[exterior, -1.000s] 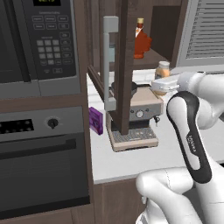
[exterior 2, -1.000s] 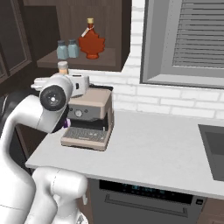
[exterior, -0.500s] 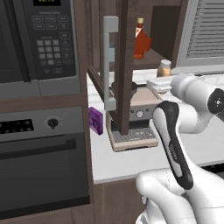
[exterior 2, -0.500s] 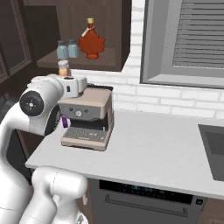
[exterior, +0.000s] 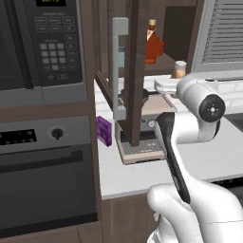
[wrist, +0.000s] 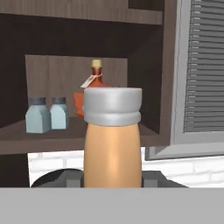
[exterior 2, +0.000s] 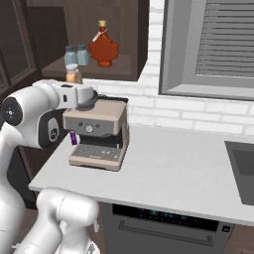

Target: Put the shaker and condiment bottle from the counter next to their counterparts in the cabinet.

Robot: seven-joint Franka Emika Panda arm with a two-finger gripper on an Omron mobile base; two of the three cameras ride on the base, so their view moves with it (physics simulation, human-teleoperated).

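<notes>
My gripper point(wrist: 112, 178) is shut on the condiment bottle point(wrist: 112, 144), a pale orange-tan bottle with a grey cap, held upright. The bottle point(exterior 2: 73, 74) hangs just in front of the open cabinet point(exterior 2: 130, 34), below the level of its shelf, above the coffee machine. In the left base view the bottle point(exterior: 179, 70) stands on top of the hand, with the gripper point(exterior: 177, 79) at its base. On the shelf stand two pale blue-grey shakers point(wrist: 38, 114) side by side, and right of them a deep red-orange bottle point(wrist: 94, 85) with a yellow cap. Which of the two is the task's shaker I cannot tell.
A coffee machine point(exterior 2: 99, 134) sits on the white counter point(exterior 2: 168, 171) under the hand, with a small purple thing point(exterior: 103, 130) beside it. The open cabinet door point(exterior: 135, 71) with its grey handle point(exterior: 119, 61) stands left of the bottle. Microwave point(exterior: 42, 47), oven point(exterior: 47, 180), window blinds point(exterior 2: 218, 44), sink point(exterior 2: 243, 168).
The arm's elbow has swung outward, to the left in the left base view. The held bottle has stayed almost in place, rising slightly. The grip is unchanged.
</notes>
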